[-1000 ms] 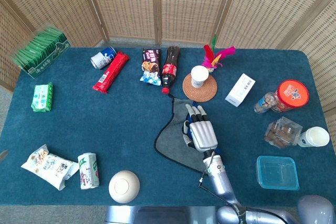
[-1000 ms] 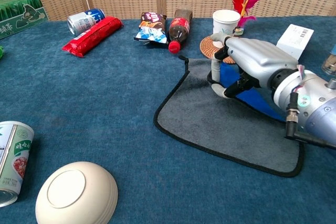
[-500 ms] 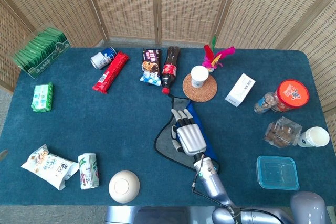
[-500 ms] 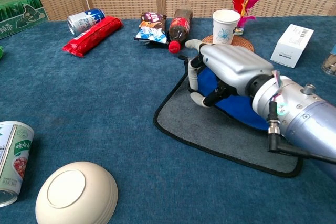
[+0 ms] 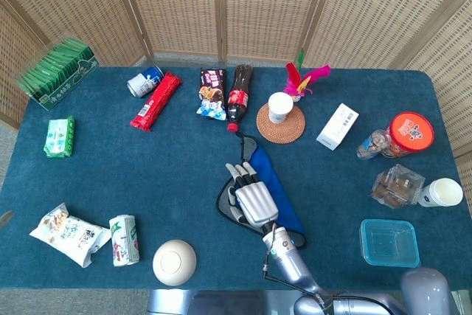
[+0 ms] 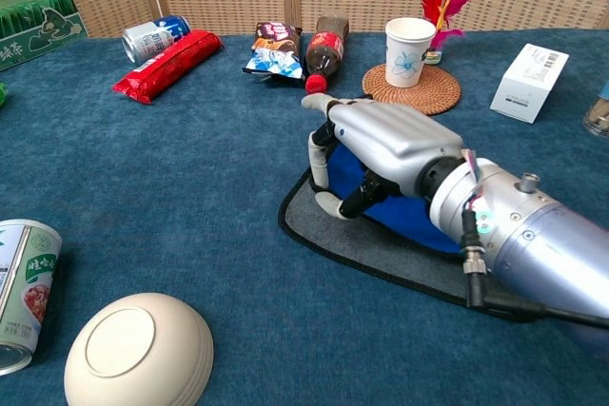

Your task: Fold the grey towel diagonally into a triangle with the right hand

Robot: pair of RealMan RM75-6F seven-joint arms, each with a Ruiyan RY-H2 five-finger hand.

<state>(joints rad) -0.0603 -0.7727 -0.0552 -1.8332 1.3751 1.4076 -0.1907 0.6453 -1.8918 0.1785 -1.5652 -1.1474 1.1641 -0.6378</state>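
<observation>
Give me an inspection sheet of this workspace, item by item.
Surface: table covered in dark blue carpet-like cloth.
Job's things: grey towel partly folded, blue underside turned up; right hand holds the lifted edge over it.
Clutter: cola bottle lying down, paper cup on a woven coaster, white bowl upside down, red snack pack, white box, clear blue container.
Hands: right on the towel; left not in view.
Cables: a thin black cable runs along the right forearm.
Surroundings: woven screen panels behind the table.
</observation>
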